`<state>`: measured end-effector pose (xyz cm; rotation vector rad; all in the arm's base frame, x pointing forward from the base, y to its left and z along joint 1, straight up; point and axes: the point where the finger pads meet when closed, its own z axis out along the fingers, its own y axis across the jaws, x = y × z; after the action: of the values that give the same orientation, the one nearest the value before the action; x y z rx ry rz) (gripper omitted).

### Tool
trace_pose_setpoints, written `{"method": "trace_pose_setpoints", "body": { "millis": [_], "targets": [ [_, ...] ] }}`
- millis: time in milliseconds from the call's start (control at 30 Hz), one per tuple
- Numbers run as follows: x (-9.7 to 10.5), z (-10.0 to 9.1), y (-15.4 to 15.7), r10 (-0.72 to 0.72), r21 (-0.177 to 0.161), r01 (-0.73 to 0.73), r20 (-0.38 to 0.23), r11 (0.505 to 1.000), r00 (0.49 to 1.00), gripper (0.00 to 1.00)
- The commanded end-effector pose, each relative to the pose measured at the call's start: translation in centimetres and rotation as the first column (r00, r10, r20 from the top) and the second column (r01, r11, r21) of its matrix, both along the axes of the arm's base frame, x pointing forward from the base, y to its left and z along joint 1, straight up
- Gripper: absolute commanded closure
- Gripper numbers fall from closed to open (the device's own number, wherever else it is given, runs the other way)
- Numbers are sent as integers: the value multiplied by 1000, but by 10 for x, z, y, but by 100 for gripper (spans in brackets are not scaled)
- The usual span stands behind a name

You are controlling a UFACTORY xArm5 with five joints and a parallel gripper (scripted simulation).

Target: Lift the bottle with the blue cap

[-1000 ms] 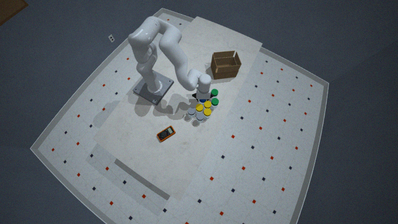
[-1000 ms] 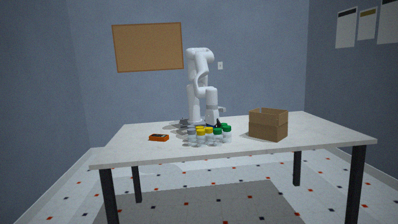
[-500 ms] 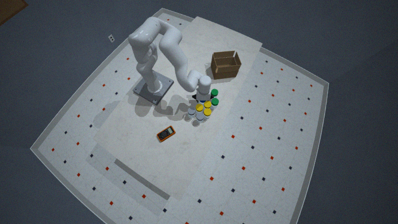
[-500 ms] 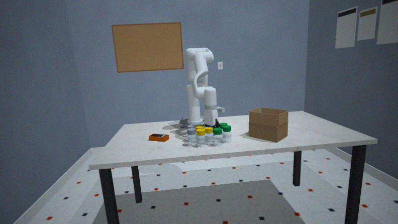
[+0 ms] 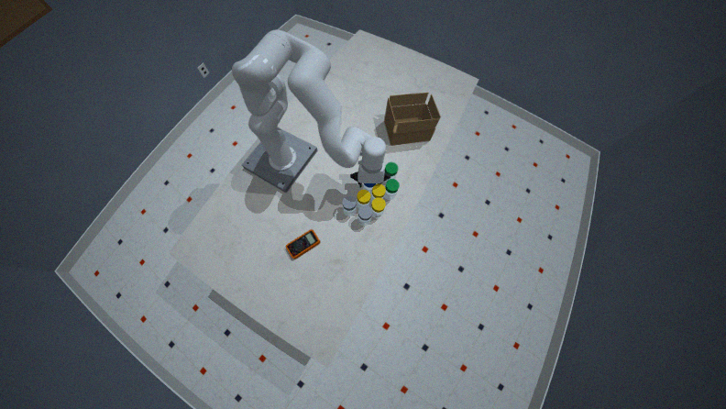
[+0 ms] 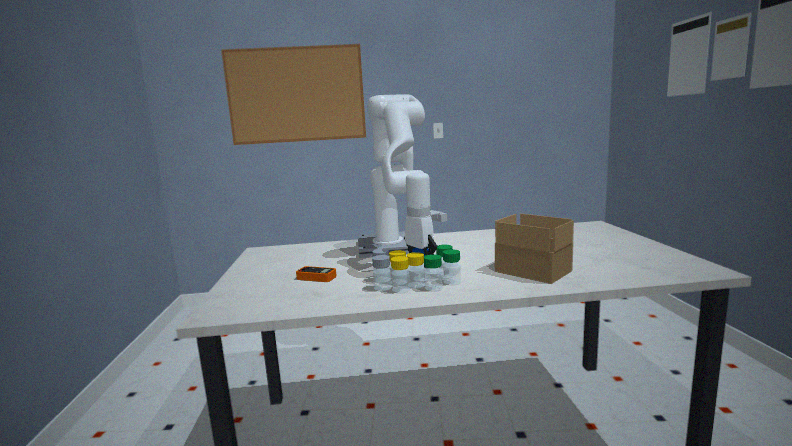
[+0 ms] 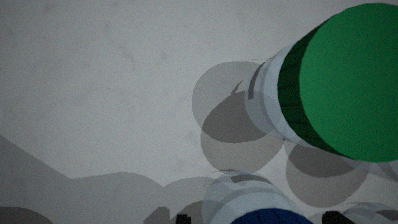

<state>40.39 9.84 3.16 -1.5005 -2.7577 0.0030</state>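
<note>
The bottle with the blue cap (image 5: 369, 184) (image 6: 416, 250) (image 7: 272, 218) stands upright at the back of a tight cluster of clear bottles and is mostly hidden under my wrist. My gripper (image 5: 368, 177) (image 6: 419, 246) (image 7: 260, 219) is open and low over it. In the wrist view one dark fingertip shows on each side of the blue cap. Three green-capped bottles (image 5: 390, 168) (image 5: 391, 185) (image 7: 352, 80) stand close on one side. Yellow-capped bottles (image 5: 379, 190) (image 6: 399, 263) and a grey-capped bottle (image 5: 348, 203) (image 6: 380, 261) stand in front. All bottles in view are upright.
An open cardboard box (image 5: 411, 119) (image 6: 533, 249) stands on the white table (image 5: 304, 284) (image 6: 609, 260) beyond the cluster. An orange multimeter (image 5: 302, 244) (image 6: 315, 273) lies flat on the other side. The arm's base plate (image 5: 279, 165) is bolted behind the bottles.
</note>
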Motion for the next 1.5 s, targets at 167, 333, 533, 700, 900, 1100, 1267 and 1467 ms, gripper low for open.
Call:
{"method": "trace_pose_setpoints", "body": {
  "millis": [167,333,533,700,900,1100,1267,1467],
  "targets": [
    [1,19,0,0,2,0,3,1000,1000,21],
    [1,19,0,0,2,0,3,1000,1000,21],
    [2,23,0,0,2,0,3,1000,1000,21],
    [1,26,0,0,3,0,3,1000,1000,21],
    [1,26,0,0,3,0,3,1000,1000,21],
    [1,26,0,0,1,0,3,1000,1000,100],
    [1,26,0,0,1,0,3,1000,1000,100],
    [1,26,0,0,1,0,3,1000,1000,100]
  ]
}}
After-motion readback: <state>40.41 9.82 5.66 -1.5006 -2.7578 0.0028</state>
